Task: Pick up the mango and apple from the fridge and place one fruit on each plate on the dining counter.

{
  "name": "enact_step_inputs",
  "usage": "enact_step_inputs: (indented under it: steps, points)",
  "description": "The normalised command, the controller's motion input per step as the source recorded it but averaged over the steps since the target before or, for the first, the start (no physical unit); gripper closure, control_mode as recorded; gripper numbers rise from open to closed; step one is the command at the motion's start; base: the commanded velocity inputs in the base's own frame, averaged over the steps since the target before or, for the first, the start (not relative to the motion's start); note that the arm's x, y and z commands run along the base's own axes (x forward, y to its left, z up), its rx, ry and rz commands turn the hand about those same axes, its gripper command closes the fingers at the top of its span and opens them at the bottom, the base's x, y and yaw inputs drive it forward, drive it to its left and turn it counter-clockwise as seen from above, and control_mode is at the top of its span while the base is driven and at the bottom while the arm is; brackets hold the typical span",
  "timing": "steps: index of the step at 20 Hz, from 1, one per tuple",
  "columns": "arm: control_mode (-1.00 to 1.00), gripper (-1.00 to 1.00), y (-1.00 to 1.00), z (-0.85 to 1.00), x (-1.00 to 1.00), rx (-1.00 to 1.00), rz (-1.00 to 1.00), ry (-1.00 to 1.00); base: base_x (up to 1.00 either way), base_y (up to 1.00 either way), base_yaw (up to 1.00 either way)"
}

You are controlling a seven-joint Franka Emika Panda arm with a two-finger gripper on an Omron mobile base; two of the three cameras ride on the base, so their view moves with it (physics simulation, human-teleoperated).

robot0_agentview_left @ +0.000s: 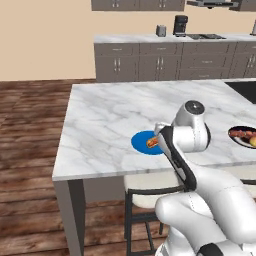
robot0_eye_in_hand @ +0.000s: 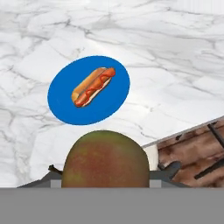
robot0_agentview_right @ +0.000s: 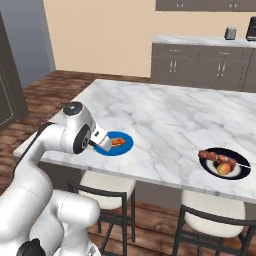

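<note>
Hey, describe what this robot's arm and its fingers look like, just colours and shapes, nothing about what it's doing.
The arm is glossy white, built from fat rounded segments with dark joint seams. A round grey cap with a dark centre tops one joint, and a black strip runs along the link below it. The gripper is a pale grey block. In the hand view the fingers are small, dark and stubby.

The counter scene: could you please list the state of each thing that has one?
Mango: held in the gripper, above the counter edge.
Blue plate: on the counter, holds a hot dog.
Dark plate: holds an apple and a skewer.
Gripper: shut on the mango.
</note>
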Motion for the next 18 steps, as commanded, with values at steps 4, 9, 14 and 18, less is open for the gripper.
enact_step_inputs:
  steps: [4,9,14,18]
  points:
    - [-1.0,1.0,-0.33,-0.05,0.59,0.0,0.11,-0.03,0.0,0.0,0.0]
    - [-1.0,1.0,-0.01,-0.32,0.45,0.0,0.16,0.04,0.0,0.0,0.0]
    - [-1.0,1.0,-0.08,-0.47,0.34,0.0,0.12,0.04,0.0,0.0,0.0]
    - [-1.0,1.0,-0.06,-0.4,0.54,0.0,0.05,0.05,0.0,0.0,0.0]
